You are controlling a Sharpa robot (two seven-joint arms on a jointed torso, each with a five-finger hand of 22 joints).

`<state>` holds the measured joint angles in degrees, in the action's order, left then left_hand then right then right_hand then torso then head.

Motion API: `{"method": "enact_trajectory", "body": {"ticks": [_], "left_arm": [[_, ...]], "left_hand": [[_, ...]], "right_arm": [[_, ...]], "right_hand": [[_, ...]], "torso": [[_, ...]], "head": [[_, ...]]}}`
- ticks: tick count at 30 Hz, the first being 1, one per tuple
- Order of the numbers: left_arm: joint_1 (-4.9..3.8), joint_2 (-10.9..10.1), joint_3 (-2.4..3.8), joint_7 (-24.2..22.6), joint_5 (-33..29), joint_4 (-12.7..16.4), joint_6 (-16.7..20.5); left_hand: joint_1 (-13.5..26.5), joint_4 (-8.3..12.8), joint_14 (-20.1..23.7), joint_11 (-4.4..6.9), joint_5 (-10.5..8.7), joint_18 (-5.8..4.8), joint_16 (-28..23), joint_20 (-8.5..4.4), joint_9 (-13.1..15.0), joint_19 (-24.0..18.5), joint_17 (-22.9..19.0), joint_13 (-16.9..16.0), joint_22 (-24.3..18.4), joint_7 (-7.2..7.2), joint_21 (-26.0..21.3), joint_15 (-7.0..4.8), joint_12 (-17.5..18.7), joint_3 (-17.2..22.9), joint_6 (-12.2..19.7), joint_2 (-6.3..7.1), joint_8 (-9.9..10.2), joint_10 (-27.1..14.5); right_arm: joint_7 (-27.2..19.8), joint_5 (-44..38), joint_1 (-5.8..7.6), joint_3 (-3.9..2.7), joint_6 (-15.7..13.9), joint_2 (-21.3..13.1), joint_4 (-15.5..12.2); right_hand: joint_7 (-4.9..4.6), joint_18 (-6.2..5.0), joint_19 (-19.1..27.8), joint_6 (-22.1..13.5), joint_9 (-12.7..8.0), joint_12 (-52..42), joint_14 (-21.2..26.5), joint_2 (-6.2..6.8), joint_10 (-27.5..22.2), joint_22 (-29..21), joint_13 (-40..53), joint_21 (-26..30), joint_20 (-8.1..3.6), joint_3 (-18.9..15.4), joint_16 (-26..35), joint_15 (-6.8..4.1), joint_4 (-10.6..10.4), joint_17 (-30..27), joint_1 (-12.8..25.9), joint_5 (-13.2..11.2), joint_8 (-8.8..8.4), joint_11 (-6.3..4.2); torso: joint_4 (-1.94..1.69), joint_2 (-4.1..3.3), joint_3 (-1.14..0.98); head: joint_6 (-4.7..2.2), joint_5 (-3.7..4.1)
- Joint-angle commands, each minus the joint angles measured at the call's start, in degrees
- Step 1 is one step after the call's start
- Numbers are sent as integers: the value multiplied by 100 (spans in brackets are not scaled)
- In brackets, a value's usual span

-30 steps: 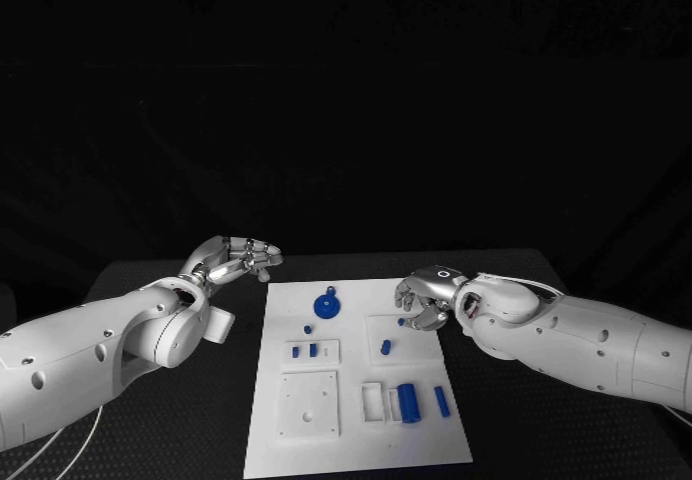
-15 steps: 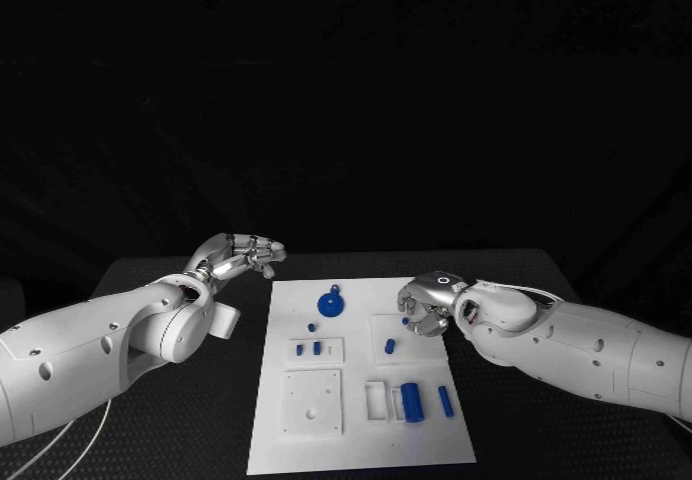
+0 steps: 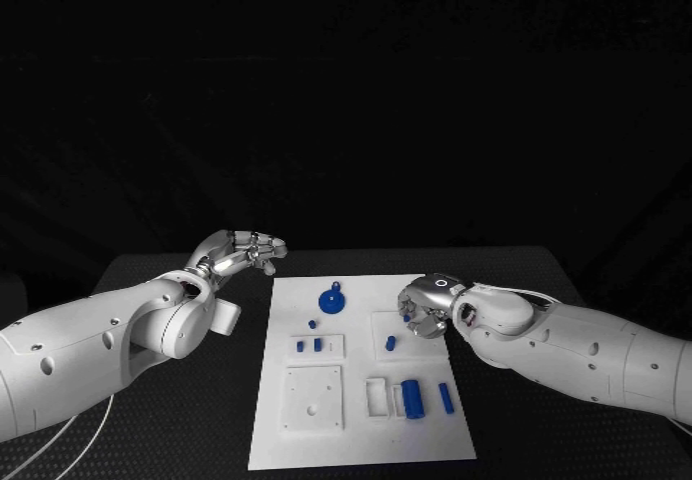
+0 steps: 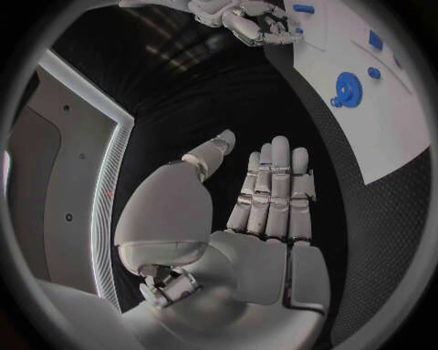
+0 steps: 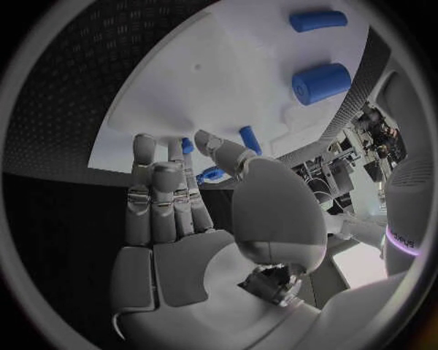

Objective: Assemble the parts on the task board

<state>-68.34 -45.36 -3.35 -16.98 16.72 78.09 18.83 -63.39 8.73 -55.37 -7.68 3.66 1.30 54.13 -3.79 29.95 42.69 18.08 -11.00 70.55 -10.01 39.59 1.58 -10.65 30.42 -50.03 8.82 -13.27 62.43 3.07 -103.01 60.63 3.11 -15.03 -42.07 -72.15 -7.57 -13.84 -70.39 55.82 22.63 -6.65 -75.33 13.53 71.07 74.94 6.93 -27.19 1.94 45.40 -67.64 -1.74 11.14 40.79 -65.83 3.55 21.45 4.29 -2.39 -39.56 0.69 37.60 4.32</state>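
The white task board lies in the middle of the table. At its far end rests a blue gear. Nearer stand small blue pegs and one more peg. A blue cylinder and a slim blue bar lie at the near right. My right hand hovers over the board's far right part, beside the single peg, fingers curled and holding nothing. My left hand hangs off the board's far left corner, fingers straight, holding nothing.
The black table spreads around the board on both sides. A square recessed plate with small holes sits in the board's near left. White slots stand beside the cylinder.
My right hand has edged slightly lower over the board's far right part. The left hand stays where it was. The parts have not moved.
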Motion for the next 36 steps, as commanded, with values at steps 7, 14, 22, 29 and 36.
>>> {"method": "enact_trajectory", "body": {"ticks": [7, 14, 22, 29, 36], "left_arm": [[-5, 18, 3, -42, -57, 17, -93], [-5, 14, 3, -24, -57, 24, -85], [-5, 4, 3, -5, -57, 13, -77], [-5, -10, 3, -7, -57, -3, -68], [-5, -14, 3, -14, -57, -12, -59]], "left_hand": [[43, -5, -22, -7, -34, 91, -42, -11, -8, 23, 10, 13, -7, 0, -38, 21, 30, -40, 40, -15, -4, -57], [43, -3, -27, -8, -33, 94, -47, -11, -11, 29, 15, 18, -6, -4, -43, 21, 30, -44, 51, -21, 0, -61], [45, -1, -37, -9, -34, 96, -50, -11, -14, 38, 22, 25, -5, -8, -48, 20, 31, -51, 62, -24, 3, -66], [40, 4, -53, -8, -33, 101, -50, -13, -16, 51, 32, 32, -3, -12, -51, 17, 30, -55, 71, -28, 5, -68], [34, 9, -65, -8, -31, 104, -50, -15, -17, 61, 40, 37, -1, -12, -52, 15, 29, -56, 74, -33, 4, -70]], "right_arm": [[120, -319, -46, 39, -32, 87, 23], [252, -457, -132, 51, -167, 176, 53], [428, -682, -157, 53, -272, 195, 34], [462, -765, -166, 53, -407, 178, -23], [523, -811, -166, 51, -670, 162, -61]], "right_hand": [[34, -116, 43, 114, 25, -25, 8, -130, 92, 139, 43, -71, -20, 166, -58, -49, -32, -34, -17, -50, 47, -8], [69, -116, 45, 195, 51, -35, 6, -201, 145, 142, 74, -125, -31, 250, -90, -69, -33, -48, -10, -58, 81, -27], [116, -116, 33, 305, 92, -60, -2, -293, 248, 149, 122, -246, -60, 368, -164, -109, 33, -51, -34, -60, 127, -68], [149, -116, 29, 382, 126, -71, -2, -296, 321, 147, 152, -343, -80, 463, -228, -139, 73, -47, -64, -69, 160, -98], [168, -116, 27, 414, 159, -75, 6, -272, 361, 145, 169, -404, -96, 509, -265, -158, 85, -44, -82, -77, 185, -117]], "torso": [[-2, 2, 8], [-7, 1, 6], [0, 2, 6], [5, 2, 2], [2, 3, 2]], "head": [[28, 2], [43, 2], [60, -5], [69, 5], [76, 8]]}}
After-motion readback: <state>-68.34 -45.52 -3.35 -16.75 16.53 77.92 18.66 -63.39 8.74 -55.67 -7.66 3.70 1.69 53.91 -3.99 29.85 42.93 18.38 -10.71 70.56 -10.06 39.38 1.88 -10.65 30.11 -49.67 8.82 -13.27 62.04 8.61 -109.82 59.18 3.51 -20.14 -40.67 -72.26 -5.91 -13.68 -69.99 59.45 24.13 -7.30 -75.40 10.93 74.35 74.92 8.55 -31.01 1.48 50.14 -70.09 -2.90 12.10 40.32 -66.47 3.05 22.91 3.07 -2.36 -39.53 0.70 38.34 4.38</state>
